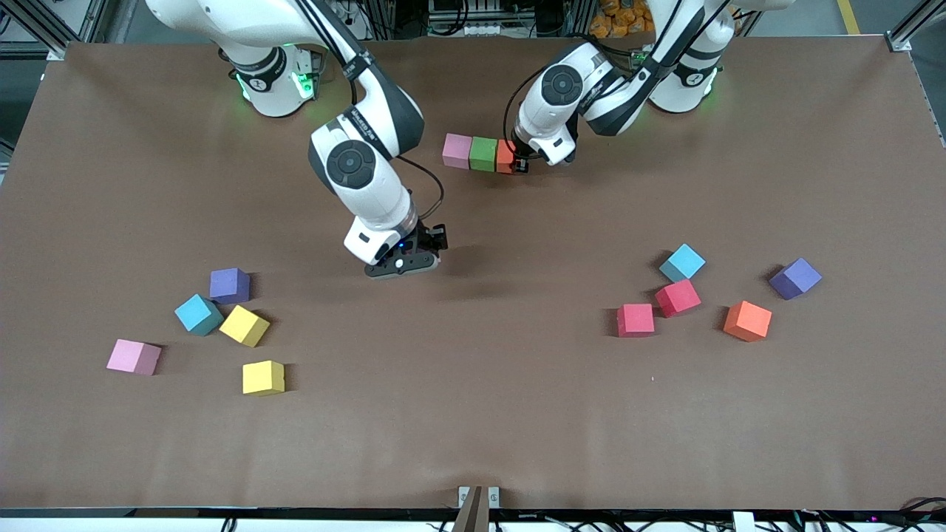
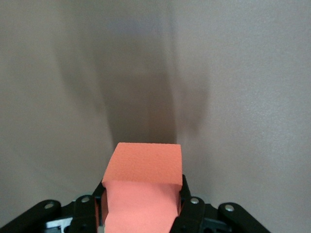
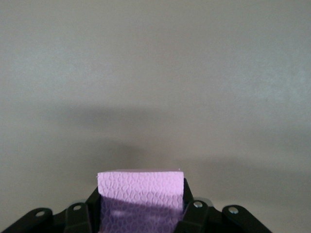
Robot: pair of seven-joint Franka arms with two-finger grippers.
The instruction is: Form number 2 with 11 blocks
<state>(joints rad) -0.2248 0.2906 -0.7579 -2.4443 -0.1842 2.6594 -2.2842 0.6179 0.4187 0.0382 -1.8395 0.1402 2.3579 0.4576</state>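
Of the number 2 I see one straight row near the arms' bases: a pink block (image 1: 457, 150), a green block (image 1: 483, 154) and an orange block (image 1: 505, 157) (image 2: 146, 162). My left gripper (image 1: 519, 164) (image 2: 142, 187) is shut on that orange block at the row's end, beside the green one. My right gripper (image 1: 405, 260) (image 3: 141, 196) hangs well above the table's middle, shut on a pale lilac-pink block (image 3: 141, 187). That block is hidden under the hand in the front view.
Toward the right arm's end lie a purple block (image 1: 229, 285), a sky-blue block (image 1: 199, 314), two yellow blocks (image 1: 244, 325) (image 1: 264, 377) and a pink block (image 1: 134, 357). Toward the left arm's end lie sky-blue (image 1: 682, 262), two red (image 1: 678, 297) (image 1: 635, 320), orange (image 1: 747, 321) and purple (image 1: 795, 278) blocks.
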